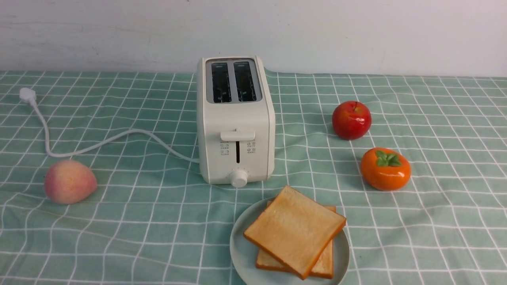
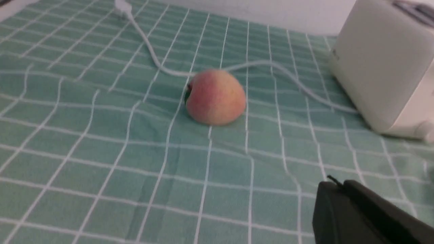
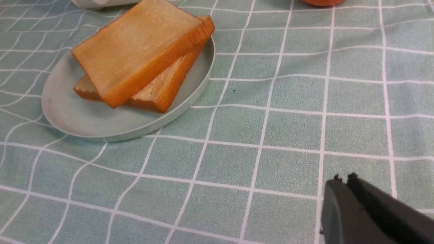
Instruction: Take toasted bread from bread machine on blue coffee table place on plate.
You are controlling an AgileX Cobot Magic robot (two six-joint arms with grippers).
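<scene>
Left gripper [image 2: 339, 189]: dark fingers pressed together, nothing between them, hovering over the blue coffee table [image 1: 138, 237]. Ahead of it and well apart, one peach [image 1: 69, 181] resting on the cloth. Beyond the peach, one white cord [image 1: 95, 145] snaking from one plug [image 1: 27, 95] at the far edge to the bread machine [image 1: 235, 120].

One bread machine, upright, far off to that gripper's right-hand side in the wrist view; two slots on top, both empty; one slide lever [image 1: 237, 135] high on the front, one round knob [image 1: 239, 178] below.

One plate [image 1: 241, 253] just in front of the bread machine, near but not touching. Two slices of toasted bread [image 1: 295, 229] on it, stacked flat, upper slice turned askew across the lower [image 1: 323, 265], one corner jutting past the plate's far rim.

Right gripper [image 3: 342, 189]: fingers closed against each other, empty, low over the cloth, plate and both slices ahead of it and apart.

Beyond the plate to the right: one red apple [image 1: 351, 120], one orange persimmon [image 1: 385, 169] nearer, close together but not touching.
</scene>
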